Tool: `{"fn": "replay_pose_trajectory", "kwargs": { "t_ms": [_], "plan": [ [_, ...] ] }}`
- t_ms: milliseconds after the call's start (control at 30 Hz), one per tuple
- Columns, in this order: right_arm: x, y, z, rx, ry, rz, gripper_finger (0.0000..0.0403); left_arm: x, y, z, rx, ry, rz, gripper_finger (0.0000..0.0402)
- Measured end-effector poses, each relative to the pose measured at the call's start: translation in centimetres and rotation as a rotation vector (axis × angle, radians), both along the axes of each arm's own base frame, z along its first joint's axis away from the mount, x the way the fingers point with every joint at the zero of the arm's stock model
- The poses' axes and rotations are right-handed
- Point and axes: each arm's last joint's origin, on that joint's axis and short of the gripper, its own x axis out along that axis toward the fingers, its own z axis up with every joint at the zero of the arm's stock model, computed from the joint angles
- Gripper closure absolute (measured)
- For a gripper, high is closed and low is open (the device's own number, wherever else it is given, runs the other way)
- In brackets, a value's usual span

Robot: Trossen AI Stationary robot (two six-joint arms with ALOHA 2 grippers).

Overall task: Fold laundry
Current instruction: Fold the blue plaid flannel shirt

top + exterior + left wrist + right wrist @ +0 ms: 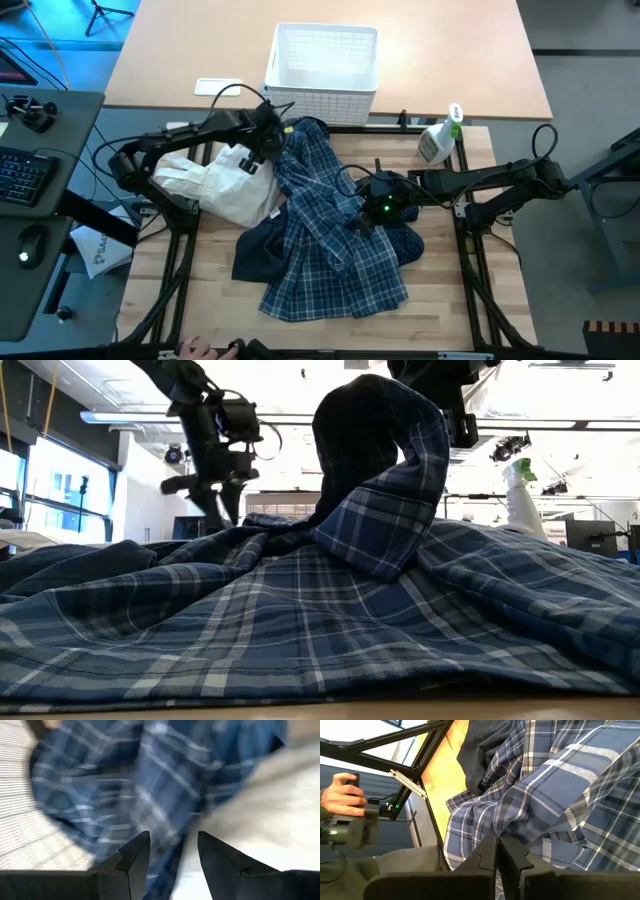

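My right claw is pinched fully shut near the middle of the bench, a fold of the blue-and-white plaid shirt rising in a peak beneath it in the low view; whether the cloth is truly nipped between the tips I cannot tell. My left claw hovers at the shirt's far end, close to the bench's back edge and just in front of the white basket, its jaws partly open with nothing between them. The shirt sprawls crumpled from the back edge toward the front edge of the bench, lying over a dark navy garment that shows at its left side, and beside a pale cream piece near the left edge. A spray bottle stands toward the back right corner. The plaid looks light, limp and likely to slide and drape rather than hold shape, so I judge it best taken at a collar, hem or shoulder seam, where the layers bunch thick enough to pinch
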Motion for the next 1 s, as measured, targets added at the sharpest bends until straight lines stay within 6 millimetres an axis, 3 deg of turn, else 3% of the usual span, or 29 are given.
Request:
{"fn": "replay_pose_trajectory", "kwargs": {
  "t_ms": [267, 567, 700, 800, 900, 1000],
  "plan": [
    [0.0, 0.0, 0.0, 0.019, 0.005, -0.009, 0.0402, 0.7, -0.1, -1.9, 0.094, -0.058, -0.025, 0.0262],
    [0.0, 0.2, 0.0, 0.105, 0.030, -0.028, 0.0402, 0.0, 0.4, -1.6, -0.011, -0.133, 0.118, 0.0392],
    [0.1, 0.5, 0.1, 0.181, 0.039, -0.079, 0.0402, -0.9, 0.9, 1.0, -0.045, -0.147, 0.106, 0.0398],
    [0.6, 1.8, 1.0, 0.239, -0.057, -0.031, 0.0402, -1.9, 1.5, 3.6, -0.113, -0.140, 0.086, 0.0400],
    [1.3, 3.7, 3.3, 0.303, -0.291, 0.067, 0.0402, -3.0, 2.2, 5.8, -0.138, -0.143, 0.050, 0.0401],
    [1.4, 5.2, 6.6, 0.300, -0.660, 0.135, 0.0402, -3.9, 3.2, 7.5, -0.123, -0.177, 0.021, 0.0401]
  ]
}}
